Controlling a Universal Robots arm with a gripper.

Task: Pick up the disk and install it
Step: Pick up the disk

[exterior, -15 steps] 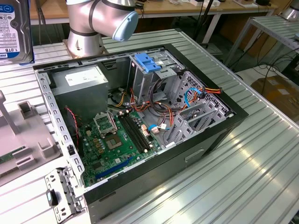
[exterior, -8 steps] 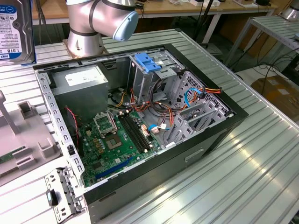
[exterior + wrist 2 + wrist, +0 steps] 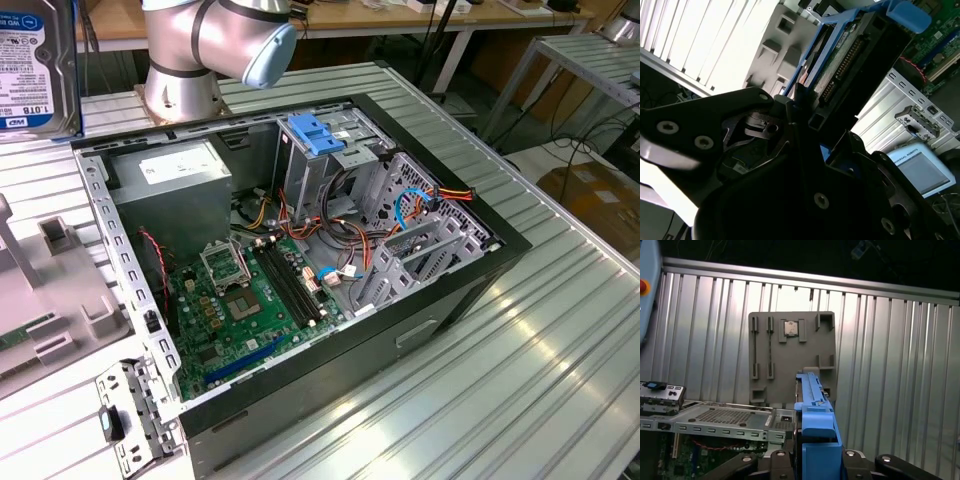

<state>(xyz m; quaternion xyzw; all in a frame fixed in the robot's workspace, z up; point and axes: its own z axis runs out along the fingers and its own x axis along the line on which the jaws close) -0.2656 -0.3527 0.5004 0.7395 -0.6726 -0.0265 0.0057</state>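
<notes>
Disk (image 3: 815,412) carrier smooth glossy blue plastic; table (image 3: 900,365) ribbed bare metal, satin sheen; holder plate (image 3: 790,355) matt grey plastic; computer case (image 3: 350,385) matt black metal, unpainted steel inside.

Bright room light; glare bleaches the table (image 3: 695,35).

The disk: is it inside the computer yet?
Out: the disk hangs in the gripper, outside the open computer case.
</notes>
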